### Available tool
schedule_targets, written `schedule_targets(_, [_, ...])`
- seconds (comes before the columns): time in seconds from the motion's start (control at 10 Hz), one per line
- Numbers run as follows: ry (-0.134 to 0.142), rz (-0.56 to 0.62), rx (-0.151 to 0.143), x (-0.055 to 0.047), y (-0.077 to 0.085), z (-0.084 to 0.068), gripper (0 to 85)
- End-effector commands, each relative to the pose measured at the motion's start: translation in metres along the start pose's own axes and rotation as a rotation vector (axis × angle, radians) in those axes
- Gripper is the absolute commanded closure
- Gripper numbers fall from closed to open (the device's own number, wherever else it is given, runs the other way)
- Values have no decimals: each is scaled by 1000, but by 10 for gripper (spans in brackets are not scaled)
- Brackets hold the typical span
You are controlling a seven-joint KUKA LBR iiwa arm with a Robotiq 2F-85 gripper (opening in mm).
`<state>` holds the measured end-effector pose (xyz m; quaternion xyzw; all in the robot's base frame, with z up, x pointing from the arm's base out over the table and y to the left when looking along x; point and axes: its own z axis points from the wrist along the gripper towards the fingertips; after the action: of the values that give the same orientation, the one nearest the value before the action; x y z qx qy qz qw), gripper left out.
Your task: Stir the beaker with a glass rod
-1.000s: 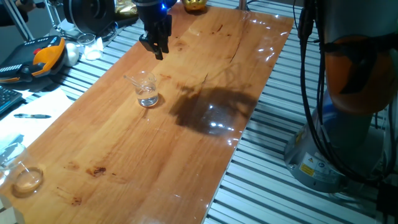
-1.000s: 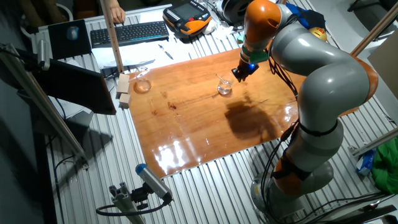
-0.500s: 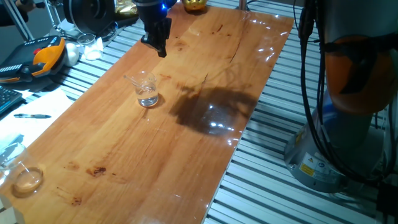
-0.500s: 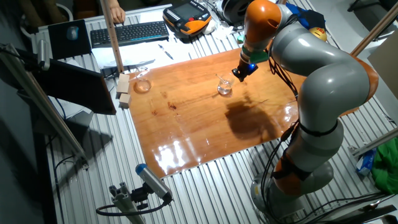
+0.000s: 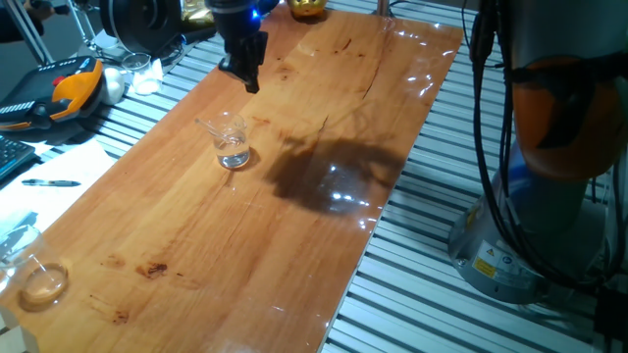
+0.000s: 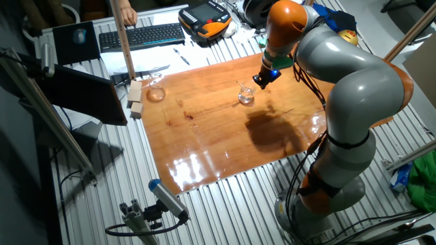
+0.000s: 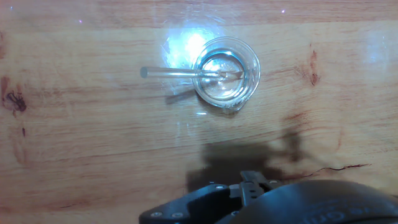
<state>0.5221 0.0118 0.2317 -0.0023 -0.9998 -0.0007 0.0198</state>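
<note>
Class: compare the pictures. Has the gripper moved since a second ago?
Yes, slightly: the gripper has closed, at the same height above the unmoved beaker.

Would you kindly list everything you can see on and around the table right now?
beaker: one, clear, a little liquid inside, mid-table
glass rod: one, transparent, leaning in the beaker
glass dish: one, clear, near table corner
wooden blocks: two, pale, at table edge
keyboard: one, black, off the table
handheld pendant: one, black and orange, beside the keyboard
table: one, glossy brown wood
end effector: one, black, above the table beyond the beaker, empty
</note>
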Motion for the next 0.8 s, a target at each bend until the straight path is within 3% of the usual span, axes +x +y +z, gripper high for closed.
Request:
schedule_targets(0.0, [0,4,0,-2,3,0,850])
schedule_targets(0.3, [-2,19,31,-5,20,6,850])
schedule_targets(0.7, [-6,39,43,-10,36,12,850])
